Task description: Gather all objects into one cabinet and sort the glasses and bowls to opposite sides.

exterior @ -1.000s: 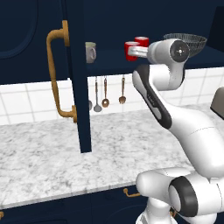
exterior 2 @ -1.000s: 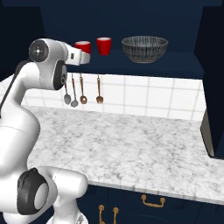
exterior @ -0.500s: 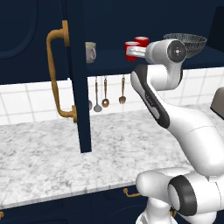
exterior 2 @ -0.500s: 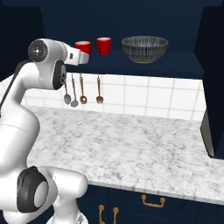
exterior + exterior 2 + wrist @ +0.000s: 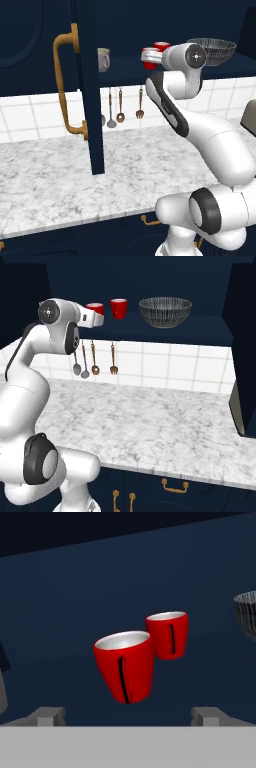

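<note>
- End effector (image 5: 128, 717): released, its fingertips wide apart at the bottom of the hand view, nothing between them.
- Bench (image 5: 150, 416): pale marbled top, below the wall cabinet.
- Nearer red cup (image 5: 127, 667): upright on the cabinet shelf (image 5: 200, 328), in front of the end effector.
- Farther red cup (image 5: 168, 636): just behind it, upright.
- Dark bowl (image 5: 165, 312): on the same shelf, to the right of both cups.
- Grey-beige cup (image 5: 103, 60): beside the open navy door (image 5: 89, 90), left of the red cups.

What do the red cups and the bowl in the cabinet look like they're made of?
The nearer red cup and the farther one look like glazed ceramic: smooth bright red outside, pale inside, though enamel or plastic is possible. The bowl could be metal mesh or patterned glass; fine pale lines cover its dark sides.
</note>
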